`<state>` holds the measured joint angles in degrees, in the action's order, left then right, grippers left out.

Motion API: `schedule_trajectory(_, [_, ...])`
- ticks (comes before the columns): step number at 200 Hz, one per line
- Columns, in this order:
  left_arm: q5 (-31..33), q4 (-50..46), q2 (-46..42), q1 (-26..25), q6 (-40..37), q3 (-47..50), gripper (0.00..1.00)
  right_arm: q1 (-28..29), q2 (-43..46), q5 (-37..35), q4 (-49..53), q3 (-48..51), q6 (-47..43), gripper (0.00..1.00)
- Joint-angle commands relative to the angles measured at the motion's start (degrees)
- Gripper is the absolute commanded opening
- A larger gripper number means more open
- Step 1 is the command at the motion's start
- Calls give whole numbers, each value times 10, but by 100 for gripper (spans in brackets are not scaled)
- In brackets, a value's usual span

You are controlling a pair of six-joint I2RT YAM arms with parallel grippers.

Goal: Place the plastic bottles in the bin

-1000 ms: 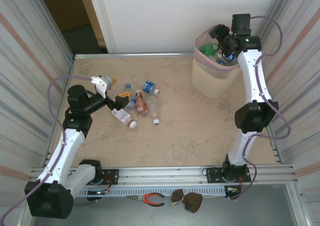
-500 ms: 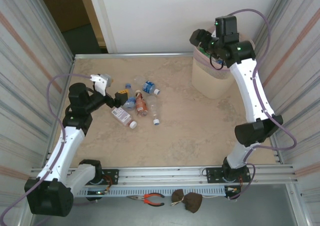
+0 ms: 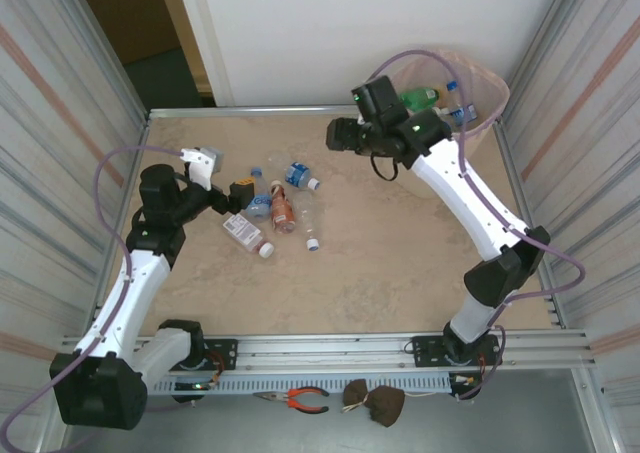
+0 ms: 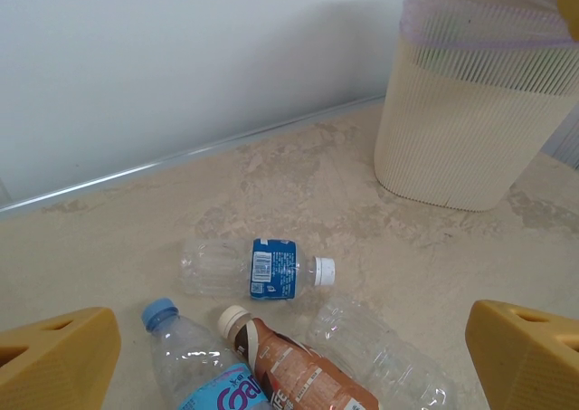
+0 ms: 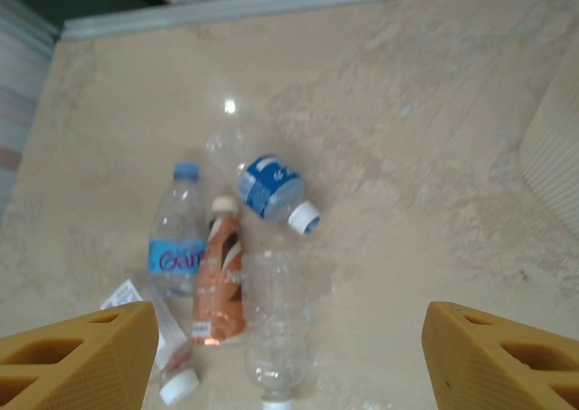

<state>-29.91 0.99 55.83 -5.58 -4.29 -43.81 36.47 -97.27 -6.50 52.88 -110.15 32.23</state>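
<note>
Several plastic bottles lie in a cluster left of the table's middle: a blue-label one (image 3: 296, 176) (image 4: 271, 268) (image 5: 271, 186), an orange-brown one (image 3: 283, 210) (image 4: 294, 374) (image 5: 220, 283), a clear bare one (image 3: 310, 223) (image 5: 276, 324) and a red-and-white-label one (image 3: 247, 235). My left gripper (image 3: 240, 193) (image 4: 289, 365) hovers open at the cluster's left edge, nothing between its fingers. My right gripper (image 3: 336, 135) (image 5: 285, 360) hangs open and empty above the table, between the cluster and the bin. The pale pink bin (image 3: 490, 83) (image 4: 470, 111) stands at the back right with a green bottle (image 3: 420, 98) inside.
Striped curtains close in the table on the left and right, and a white wall stands at the back. Pliers (image 3: 300, 400) and a brown object (image 3: 375, 403) lie on the front rail below the arm bases. The bin's ribbed side (image 5: 556, 147) is close on the right.
My right arm has swung from over the bin leftward and out over the table towards the bottle cluster. The left arm has barely moved.
</note>
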Motion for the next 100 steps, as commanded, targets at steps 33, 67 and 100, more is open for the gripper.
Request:
schedule_trajectory(33, [1,-6,3,5,-7,-17,99,53,-67,8,10,23,-7,74])
schedule_trajectory(67, [1,-6,1,5,-7,-17,99,66,-132,24,5,45,-3,74])
schedule_trajectory(100, [1,-5,-2,5,-7,-16,99,73,-190,45,-8,45,-1,74])
